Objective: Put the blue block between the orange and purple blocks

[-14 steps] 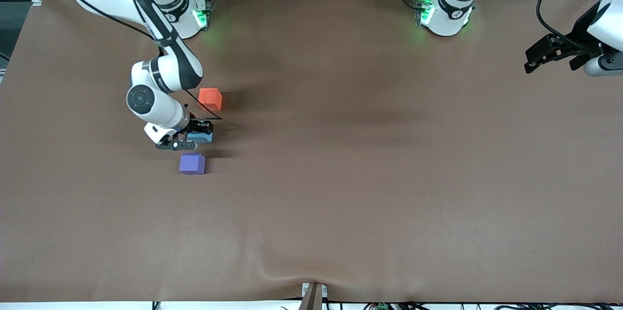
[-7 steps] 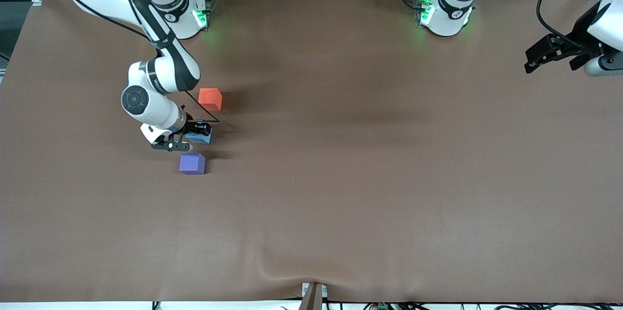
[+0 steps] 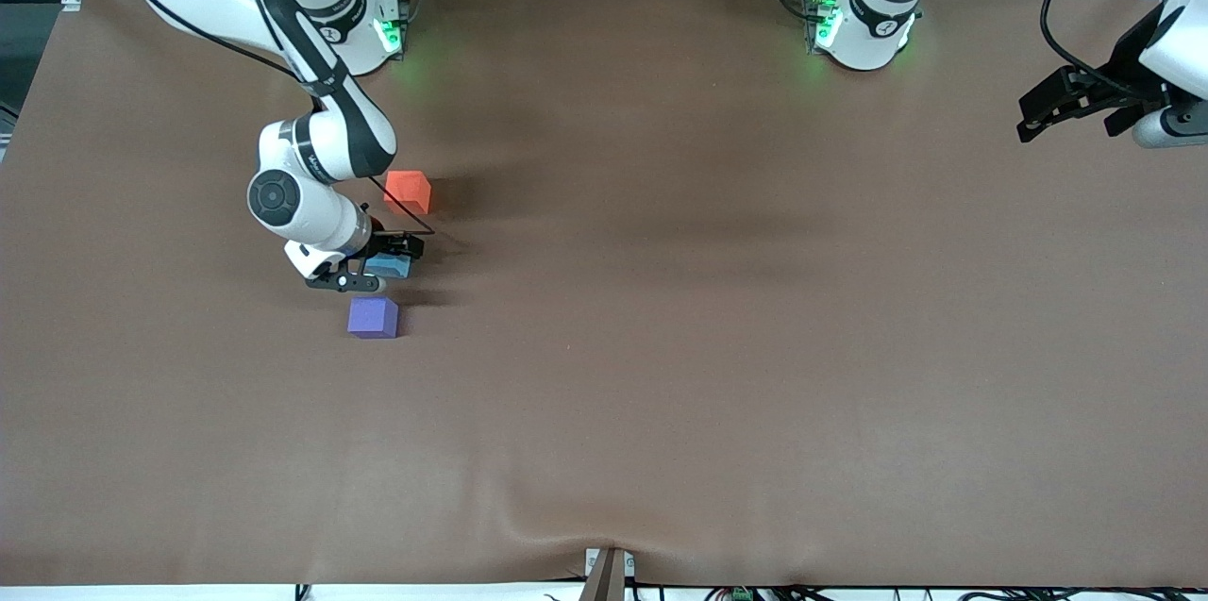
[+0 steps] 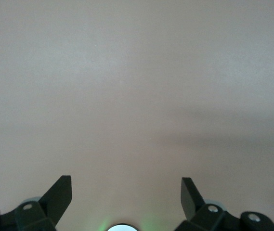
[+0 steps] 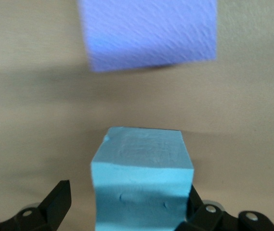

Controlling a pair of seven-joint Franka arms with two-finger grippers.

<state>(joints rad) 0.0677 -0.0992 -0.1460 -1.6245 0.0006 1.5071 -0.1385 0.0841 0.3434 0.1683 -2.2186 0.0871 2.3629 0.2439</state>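
The blue block [image 3: 391, 267] sits on the table between the orange block [image 3: 408, 191] and the purple block [image 3: 373, 317], roughly in line with them. My right gripper [image 3: 376, 265] is low around it. In the right wrist view the blue block [image 5: 144, 183] stands between the fingers of the right gripper [image 5: 127, 185]. One finger [image 5: 59, 199] stands apart from it and the other is at its side, so the gripper is open. The purple block [image 5: 149, 33] lies just past it. My left gripper [image 3: 1038, 115] waits open and empty over the left arm's end of the table, and it also shows in the left wrist view [image 4: 126, 180].
The brown table cover [image 3: 661, 346] is bare apart from the three blocks. It has a wrinkle [image 3: 566, 525] near the front edge. The arm bases [image 3: 854, 25] stand along the table's back edge.
The right arm's wrist shifted slightly sideways and back over the blue block. The blue block has stayed in place between the other two. The left arm has not moved.
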